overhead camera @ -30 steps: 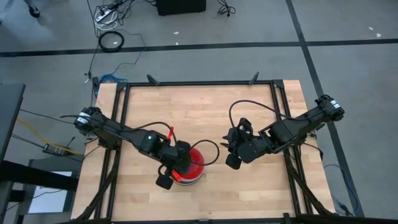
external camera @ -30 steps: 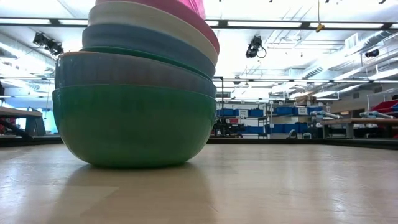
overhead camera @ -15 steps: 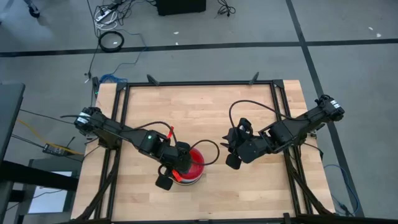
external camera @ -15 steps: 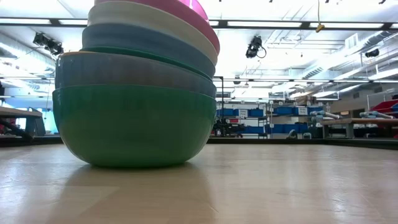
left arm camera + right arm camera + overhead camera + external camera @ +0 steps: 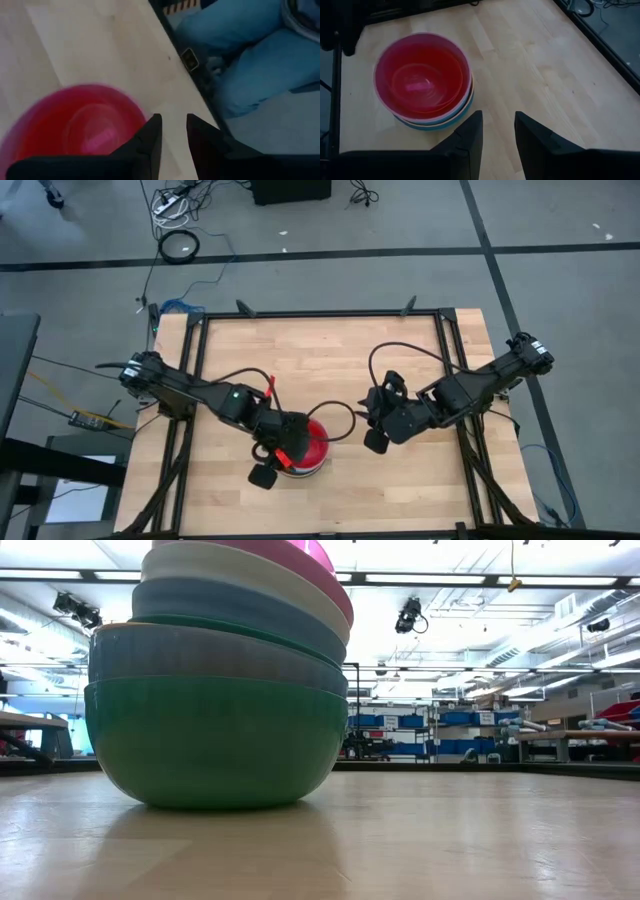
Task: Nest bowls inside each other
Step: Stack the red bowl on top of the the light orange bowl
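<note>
Sitting near the front edge of the counter (image 5: 340, 360), a bit to the left: one stack of bowls (image 5: 305, 448), all tucked inside each other. Showing a green bowl (image 5: 215, 740) at the bottom in the low view, then a blue bowl (image 5: 200, 652), a white bowl (image 5: 240, 575) and a pink bowl (image 5: 315, 565) near the top. Showing red inside from above.

Hanging right over the left side of the stack: the left end effector (image 5: 171, 131), the nearer one by far. Pointing down past the stack's rim toward the bare wood. Standing a little open, with a small gap between the fingers (image 5: 150, 137). Holding nothing, touching nothing.

Waiting well off to the right of the stack: the right end effector (image 5: 496, 131). Looking across the counter at the bowls. Also a little open and holding nothing.

Looking finished, judging by the single stack. No loose bowl showing anywhere. Round stack, so no long side to line up with.
</note>
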`<action>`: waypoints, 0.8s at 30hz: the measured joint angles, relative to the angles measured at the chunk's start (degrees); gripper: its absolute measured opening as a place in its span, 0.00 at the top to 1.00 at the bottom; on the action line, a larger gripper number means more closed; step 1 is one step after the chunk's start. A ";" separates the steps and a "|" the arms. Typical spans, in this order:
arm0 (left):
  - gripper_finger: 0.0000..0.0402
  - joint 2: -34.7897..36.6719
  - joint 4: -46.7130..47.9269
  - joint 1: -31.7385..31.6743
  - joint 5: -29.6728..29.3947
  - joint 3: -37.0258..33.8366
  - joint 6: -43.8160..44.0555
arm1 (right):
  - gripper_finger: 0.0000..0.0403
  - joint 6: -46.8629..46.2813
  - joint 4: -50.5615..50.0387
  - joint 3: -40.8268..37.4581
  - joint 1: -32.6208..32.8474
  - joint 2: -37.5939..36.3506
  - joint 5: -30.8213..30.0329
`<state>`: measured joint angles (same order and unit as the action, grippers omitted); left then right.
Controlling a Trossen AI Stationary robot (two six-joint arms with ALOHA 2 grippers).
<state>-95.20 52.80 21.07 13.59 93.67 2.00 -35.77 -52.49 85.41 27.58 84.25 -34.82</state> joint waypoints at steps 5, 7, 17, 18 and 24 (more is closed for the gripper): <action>0.76 -0.04 -0.20 -0.57 0.12 -1.07 0.19 | 0.75 -0.02 0.00 0.00 0.22 0.00 -0.01; 0.76 -0.04 -0.23 -0.87 0.15 -1.07 0.18 | 0.75 -0.02 0.00 0.00 0.21 0.00 -0.01; 0.76 -0.04 -0.89 -1.66 4.32 -1.11 1.67 | 0.75 -0.04 0.00 0.00 0.23 0.00 -0.03; 0.76 -0.04 -0.86 -1.63 4.37 -1.11 1.70 | 0.75 -0.04 0.02 0.00 0.23 0.00 -0.03; 0.76 -1.91 -1.27 -1.63 6.78 -1.11 2.74 | 0.75 -0.07 0.02 0.00 0.45 0.00 -0.05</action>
<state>-97.11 51.54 19.44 20.36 92.55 4.74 -35.83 -52.47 85.41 28.03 84.25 -34.87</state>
